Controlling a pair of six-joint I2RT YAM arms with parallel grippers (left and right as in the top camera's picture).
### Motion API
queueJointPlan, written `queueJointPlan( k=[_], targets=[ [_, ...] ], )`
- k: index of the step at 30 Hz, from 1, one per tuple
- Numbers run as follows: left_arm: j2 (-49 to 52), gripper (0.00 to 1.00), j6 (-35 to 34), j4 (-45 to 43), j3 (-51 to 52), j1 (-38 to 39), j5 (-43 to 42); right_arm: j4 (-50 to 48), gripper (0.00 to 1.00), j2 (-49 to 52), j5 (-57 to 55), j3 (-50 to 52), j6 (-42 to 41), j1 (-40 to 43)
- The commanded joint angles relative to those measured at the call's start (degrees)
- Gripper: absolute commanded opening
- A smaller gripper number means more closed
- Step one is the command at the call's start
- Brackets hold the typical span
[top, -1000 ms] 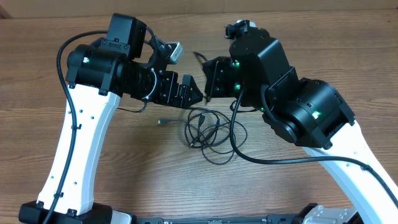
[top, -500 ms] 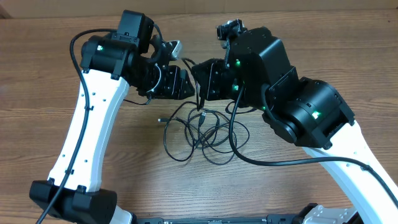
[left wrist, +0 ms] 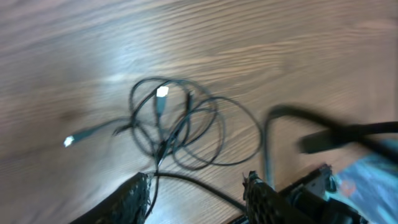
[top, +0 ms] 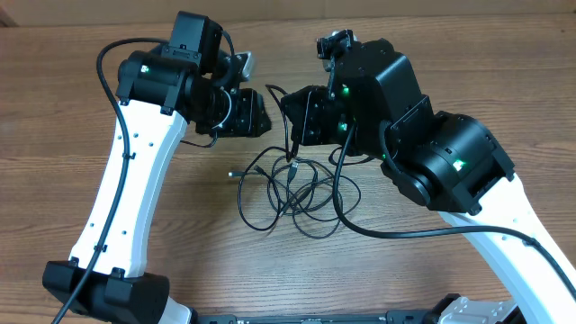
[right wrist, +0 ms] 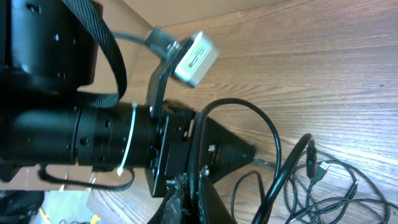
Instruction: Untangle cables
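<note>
The cables (top: 291, 168) are thin black cords lying in a loose tangle of loops on the wood table between the two arms. One small plug end (top: 232, 173) sticks out to the left. My right gripper (top: 292, 117) is shut on one cord and holds it up above the tangle; in the right wrist view the cord runs up between the closed fingers (right wrist: 189, 199). My left gripper (top: 257, 114) is open, close beside the right one. In the left wrist view its fingers (left wrist: 134, 199) stand wide apart over the tangle (left wrist: 161, 93), with a cord passing the left finger.
A thicker black arm cable (top: 360, 225) hangs from the right arm and loops over the right edge of the tangle. The left gripper's body (right wrist: 230, 152) almost touches my right gripper. The arm bases (top: 108, 288) stand at the table's front edge.
My left gripper has moved down and slightly forward. The cords have spread out to the left into wider loops. The right gripper has stayed almost still, holding its cord.
</note>
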State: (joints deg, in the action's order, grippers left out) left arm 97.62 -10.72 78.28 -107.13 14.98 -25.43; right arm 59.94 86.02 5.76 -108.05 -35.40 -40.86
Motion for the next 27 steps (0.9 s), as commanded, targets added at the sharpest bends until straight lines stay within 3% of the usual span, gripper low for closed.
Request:
queueJointPlan(
  k=[1, 6, 11, 15, 19, 23, 27],
  targets=[
    [-0.2, 0.55, 4.3, -2.3, -0.9, -0.2, -5.3, -0.6, 0.04, -1.4, 3.2, -1.5, -0.2, 0.2],
    [-0.2, 0.59, 4.8, -6.6, -0.9, -0.5, -5.7, -1.3, 0.04, -1.4, 7.2, -1.5, -0.4, 0.2],
    [-0.2, 0.74, 4.7, -10.8, -0.9, -0.4, -5.8, -1.8, 0.04, -1.4, 10.8, -1.5, -0.5, 0.2],
    [-0.2, 0.72, 4.7, -12.7, -0.9, -0.5, -7.3, -2.1, 0.04, -1.6, 12.4, -1.5, -0.7, 0.2],
    [-0.2, 0.62, 4.8, -14.3, -0.9, -0.4, -9.8, -2.9, 0.04, -1.8, 13.9, -1.5, -0.9, 0.2],
    [-0.2, 0.63, 9.4, -13.8, -0.9, -0.4, -16.4, -3.6, 0.04, -2.7, 13.7, -1.6, -1.6, 1.8],
    [-0.2, 0.64, 12.1, -12.9, -0.9, -0.5, -17.7, -3.7, 0.04, -3.7, 14.5, -1.6, -2.8, 5.7]
  ],
)
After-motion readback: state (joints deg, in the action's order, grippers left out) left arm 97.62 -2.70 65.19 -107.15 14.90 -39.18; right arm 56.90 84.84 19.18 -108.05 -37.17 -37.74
